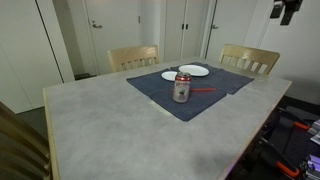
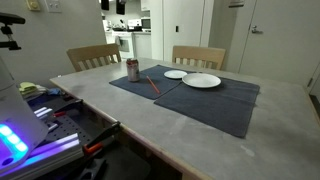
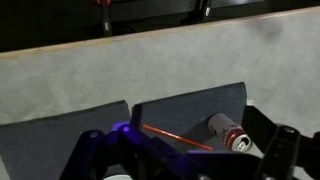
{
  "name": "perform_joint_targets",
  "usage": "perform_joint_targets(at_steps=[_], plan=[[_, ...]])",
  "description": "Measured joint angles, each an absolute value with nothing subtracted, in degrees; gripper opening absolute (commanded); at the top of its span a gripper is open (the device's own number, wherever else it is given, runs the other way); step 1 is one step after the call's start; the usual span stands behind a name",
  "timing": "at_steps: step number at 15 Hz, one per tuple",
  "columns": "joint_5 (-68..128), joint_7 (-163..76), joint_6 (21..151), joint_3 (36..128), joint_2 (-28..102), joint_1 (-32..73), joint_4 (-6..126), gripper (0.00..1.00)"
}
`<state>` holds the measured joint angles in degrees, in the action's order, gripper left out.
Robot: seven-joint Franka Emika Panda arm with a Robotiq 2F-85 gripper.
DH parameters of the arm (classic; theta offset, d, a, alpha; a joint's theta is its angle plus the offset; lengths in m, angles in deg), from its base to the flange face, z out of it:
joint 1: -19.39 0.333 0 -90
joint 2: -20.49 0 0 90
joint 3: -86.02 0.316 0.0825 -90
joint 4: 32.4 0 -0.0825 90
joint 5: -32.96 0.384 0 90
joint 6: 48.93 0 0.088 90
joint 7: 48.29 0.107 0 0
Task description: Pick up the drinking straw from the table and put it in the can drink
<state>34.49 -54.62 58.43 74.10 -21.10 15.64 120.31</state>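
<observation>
Gripper [image 3: 186, 158] is being held wide open above the table [image 3: 120, 65] — nothing is being grasped.
Drinking straw [image 3: 178, 138] is lying flat on the dark mat [image 3: 60, 140], just beside the upright can drink [image 1: 181, 87].

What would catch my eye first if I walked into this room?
Probably the red and silver can drink standing on the dark blue mat on the grey table, with the thin red drinking straw lying beside it. Two white plates sit nearby.
</observation>
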Motion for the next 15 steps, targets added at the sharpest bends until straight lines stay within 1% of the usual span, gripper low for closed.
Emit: perform_joint_targets(at_steps=[6, 9, 15], plan=[[32.4, -61.4, 68.4, 78.4, -6.9, 21.3, 116.6, 1.0], [32.2, -66.5, 69.6, 78.4, -0.1, 22.2, 112.8, 1.0], [32.2, -67.9, 70.4, 78.5, 1.3, 22.2, 111.7, 1.0]])
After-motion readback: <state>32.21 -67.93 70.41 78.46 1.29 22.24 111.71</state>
